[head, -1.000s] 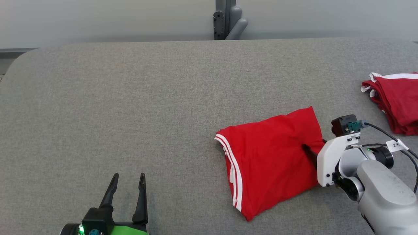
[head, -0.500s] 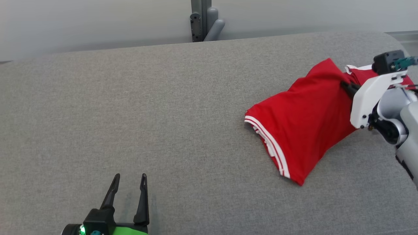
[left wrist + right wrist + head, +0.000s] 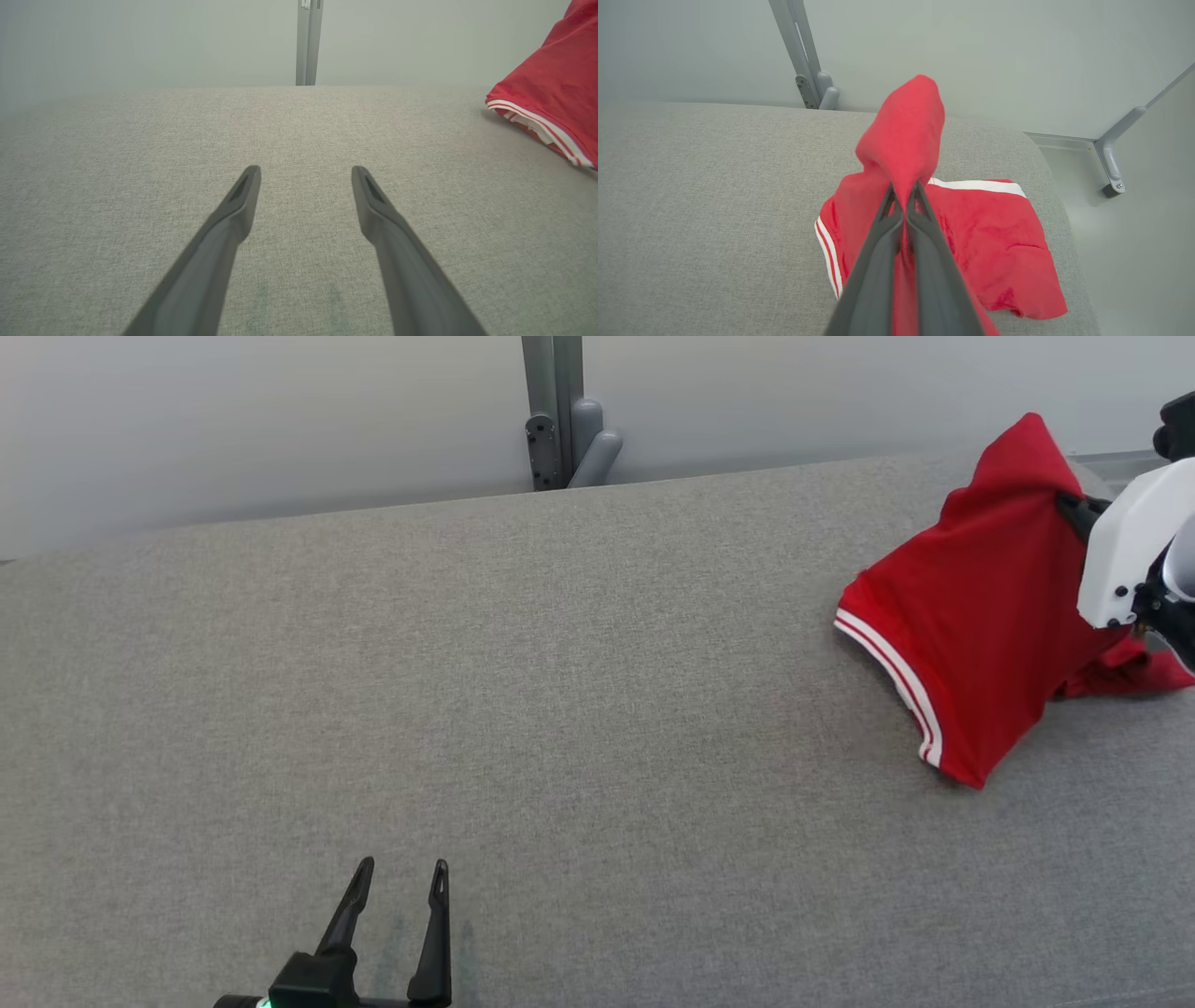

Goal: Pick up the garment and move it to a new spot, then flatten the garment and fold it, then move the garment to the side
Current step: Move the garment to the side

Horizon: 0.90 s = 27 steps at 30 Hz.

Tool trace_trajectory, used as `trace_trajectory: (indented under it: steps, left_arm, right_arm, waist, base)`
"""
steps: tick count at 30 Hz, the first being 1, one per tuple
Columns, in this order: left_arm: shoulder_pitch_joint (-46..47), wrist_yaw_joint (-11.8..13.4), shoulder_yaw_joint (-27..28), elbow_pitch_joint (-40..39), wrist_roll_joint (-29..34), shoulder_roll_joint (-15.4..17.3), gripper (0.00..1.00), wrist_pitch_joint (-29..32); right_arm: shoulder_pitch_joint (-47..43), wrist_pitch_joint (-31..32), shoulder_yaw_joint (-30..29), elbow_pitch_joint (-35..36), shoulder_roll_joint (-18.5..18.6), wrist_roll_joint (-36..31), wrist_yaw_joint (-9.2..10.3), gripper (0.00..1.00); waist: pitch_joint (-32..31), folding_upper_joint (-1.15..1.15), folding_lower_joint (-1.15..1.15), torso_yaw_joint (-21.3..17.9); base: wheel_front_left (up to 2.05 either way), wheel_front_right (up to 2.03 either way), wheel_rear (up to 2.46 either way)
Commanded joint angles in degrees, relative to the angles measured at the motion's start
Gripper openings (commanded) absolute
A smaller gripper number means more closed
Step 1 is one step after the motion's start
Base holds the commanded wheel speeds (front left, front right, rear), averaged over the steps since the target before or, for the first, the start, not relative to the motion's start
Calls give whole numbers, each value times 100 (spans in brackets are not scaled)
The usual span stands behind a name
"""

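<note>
Right gripper (image 3: 1074,510) is up at the worktop's far right corner, clenched on the red garment (image 3: 980,607), a peak of cloth poking above the pinch. From the head view the garment hangs off that grip like a tent, white-striped hem slanting down toward the worktop (image 3: 467,691); whether the low corner touches, I cannot tell.

The right wrist view gives the closer look: right gripper (image 3: 903,189) with both fingers pressed together on a fold, the garment (image 3: 901,135) bunched up over the tips. Underneath lies a second red garment (image 3: 994,233) with a white band, flat on the worktop near its right edge. In the head view that one is just a sliver (image 3: 1125,674) peeking out under the pale wrist.

Left gripper (image 3: 401,868) sits low at the near edge, released, fingers spread over bare cloth. Its own view shows the same gap (image 3: 306,172), and the garment's striped hem (image 3: 556,93) off to the right.

The worktop is covered in grey woven fabric with rounded corners. Behind it is a plain pale wall (image 3: 280,411) and a grey metal post (image 3: 551,411) at the far edge. Past the right edge there is pale floor (image 3: 1134,242) and a metal bracket (image 3: 1111,158).
</note>
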<state>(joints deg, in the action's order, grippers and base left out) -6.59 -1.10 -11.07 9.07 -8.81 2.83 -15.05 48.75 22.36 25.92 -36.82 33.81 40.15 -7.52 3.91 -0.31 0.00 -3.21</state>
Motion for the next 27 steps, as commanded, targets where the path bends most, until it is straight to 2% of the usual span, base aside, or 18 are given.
trace_trajectory:
  steps: [1,10,16,23,24,25,26,27]
  left_arm:
    - [-70,-15,6,-11,-30,14,100,-14]
    - [62,-44,29,-24,10,14,100,-14]
    - [139,-32,60,-28,-3,14,100,-14]
    - [191,-80,96,3,45,14,100,-14]
    - [203,-92,107,6,55,14,100,-14]
    - [208,-103,110,19,74,14,100,-14]
    - [217,-117,120,26,85,13,100,-14]
    - [220,-117,150,40,34,14,100,-14]
  right_arm:
    - [87,-47,-40,-45,36,-57,7,0]
    - [443,-512,-469,-664,24,-477,7,0]
    - [652,-558,-716,-983,106,-614,7,0]
    - [540,-791,-1139,-1571,239,-766,7,0]
    - [525,-910,-1217,-1672,269,-836,7,11]
    - [523,-1057,-1310,-1789,291,-907,7,36]
    - [520,-1182,-1392,-1917,277,-991,7,100]
    - [531,-1301,-1476,-2051,239,-1076,7,100]
  waist:
    - [-2,31,0,28]
    - [189,31,0,174]
    - [336,31,0,205]
    - [468,31,0,206]
    - [488,31,0,206]
    - [508,31,0,202]
    - [530,31,0,195]
    - [551,31,0,185]
  base:
    - [0,0,0]
    - [0,0,0]
    - [0,0,0]
    - [0,0,0]
    - [0,0,0]
    - [0,0,0]
    - [0,0,0]
    - [0,0,0]
